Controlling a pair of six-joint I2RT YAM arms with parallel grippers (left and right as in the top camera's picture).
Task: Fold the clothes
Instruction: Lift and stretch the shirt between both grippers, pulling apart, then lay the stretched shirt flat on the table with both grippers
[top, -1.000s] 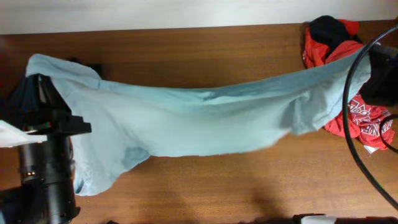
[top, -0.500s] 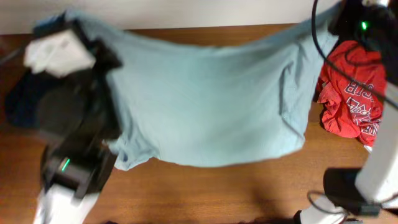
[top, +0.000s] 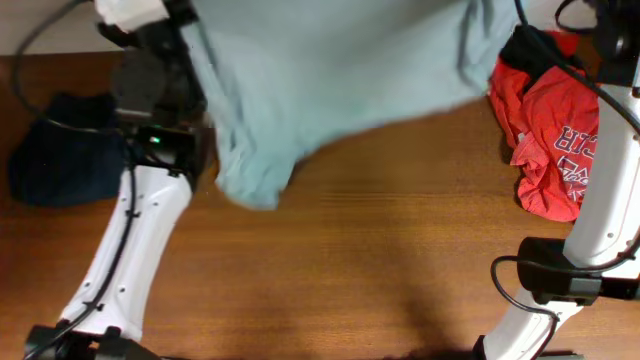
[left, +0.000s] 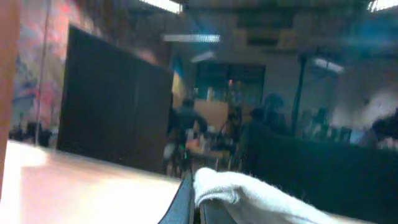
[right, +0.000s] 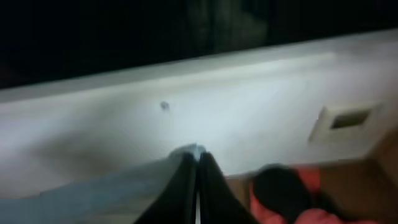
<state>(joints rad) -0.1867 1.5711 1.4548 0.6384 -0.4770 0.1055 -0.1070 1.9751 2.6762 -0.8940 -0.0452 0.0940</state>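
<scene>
Hanging high between the two arms, the pale grey-blue T-shirt (top: 340, 70) stretches across the top of the overhead view, lifted off the wooden surface (top: 380, 260). One loose corner droops lowest, just beside the left arm (top: 140, 230). The left pincer (left: 194, 198) is clamped together on a bunched edge of that shirt, the pale cloth bulging out to one side of its fingers. The right pincer (right: 195, 165) is likewise closed tight on the shirt's other edge, the cloth trailing away to the left in its wrist view. A dark navy garment (top: 55, 150) lies crumpled on the surface at the left, just beside the left arm. At the right, a red T-shirt (top: 550, 140) with white lettering lies in a heap next to the right arm (top: 600, 215), a black piece (top: 535, 45) resting on its far end.
</scene>
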